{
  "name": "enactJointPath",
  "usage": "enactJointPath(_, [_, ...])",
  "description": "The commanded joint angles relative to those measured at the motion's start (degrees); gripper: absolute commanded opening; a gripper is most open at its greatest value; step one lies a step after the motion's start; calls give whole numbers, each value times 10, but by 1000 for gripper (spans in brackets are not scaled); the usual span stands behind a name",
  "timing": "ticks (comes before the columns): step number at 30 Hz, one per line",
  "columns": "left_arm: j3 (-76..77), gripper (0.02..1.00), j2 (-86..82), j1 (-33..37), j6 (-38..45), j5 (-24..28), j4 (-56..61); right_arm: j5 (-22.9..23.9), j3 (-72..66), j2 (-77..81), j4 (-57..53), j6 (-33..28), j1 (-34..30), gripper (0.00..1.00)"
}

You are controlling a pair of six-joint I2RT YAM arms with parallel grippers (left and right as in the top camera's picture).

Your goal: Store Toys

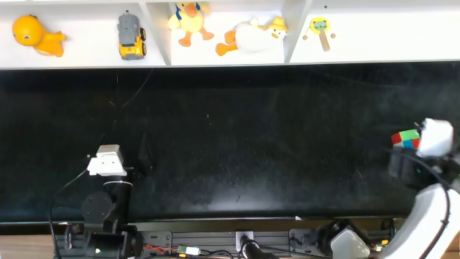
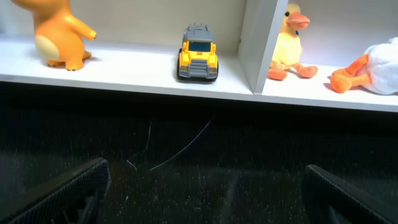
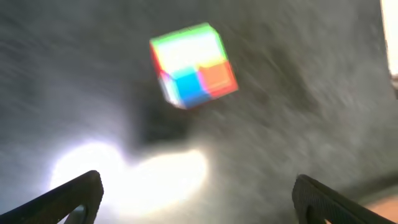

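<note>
A small cube with green, blue and red faces (image 3: pixel 194 64) lies on the black mat near the table's right edge (image 1: pixel 406 138). My right gripper (image 3: pixel 196 199) hovers just short of it, open, nothing between its fingers. My left gripper (image 2: pixel 205 193) is open and empty over the mat at the left, facing the white shelf (image 2: pixel 124 74). On the shelf stand an orange toy animal (image 1: pixel 37 34), a yellow toy truck (image 1: pixel 131 37), a yellow plush duck (image 1: pixel 190 21), a white plush duck lying down (image 1: pixel 251 36) and a small wooden toy (image 1: pixel 319 30).
White dividers (image 1: pixel 158 29) split the shelf into compartments along the far edge. The black mat (image 1: pixel 244 137) covers the table between the arms. Cables and arm bases run along the near edge (image 1: pixel 244 244).
</note>
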Motion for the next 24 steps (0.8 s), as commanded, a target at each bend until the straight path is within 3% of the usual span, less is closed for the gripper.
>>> enactJointPath(1, [-2,998,-7,-2,-4,3,0,-48,-3,51,27,-156,-82,972])
enactJointPath(8, [-2,998,-7,-2,-4,3,0,-59,-2,139,100,-174,-94,954])
enactJointPath(15, [-2,996,-7,-2,-4,3,0,-102,8,191,115,-178,-44,943])
enactJointPath(24, [-2,996,-7,-2,-4,3,0,-116,32,222,147,-126,-6,958])
